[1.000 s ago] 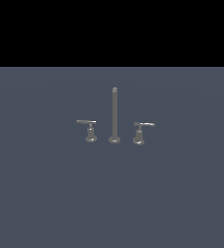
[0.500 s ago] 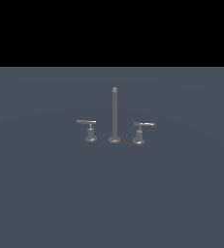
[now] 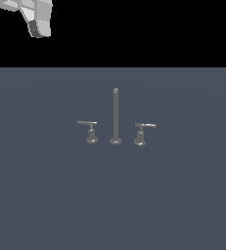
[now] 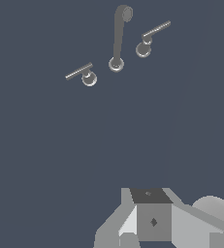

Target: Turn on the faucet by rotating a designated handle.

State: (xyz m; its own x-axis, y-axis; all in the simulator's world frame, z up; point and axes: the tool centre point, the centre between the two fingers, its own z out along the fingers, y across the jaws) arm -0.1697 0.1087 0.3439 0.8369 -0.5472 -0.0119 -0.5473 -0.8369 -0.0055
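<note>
The faucet stands mid-floor: a tall thin post (image 3: 115, 114) with two short lever handles. The handle (image 3: 88, 124), with the thin flat lever, is on the exterior view's left of the post. The thicker, paler handle (image 3: 145, 127) is on the right. The wrist view shows the post (image 4: 118, 36) from above. There the darker lever (image 4: 79, 72) looks like the handle and the paler lever (image 4: 155, 31) like the other one. My gripper (image 3: 36, 19) is high at the exterior view's upper left, far from the faucet. Its body (image 4: 152, 220) shows in the wrist view. Its fingers cannot be made out.
The faucet stands on a plain dark grey-blue floor (image 3: 112, 195) with nothing else on it. Above the floor's far edge the background is black.
Part of my arm has come into the exterior view at the upper left; it was not in view before. The faucet and both handles have not moved.
</note>
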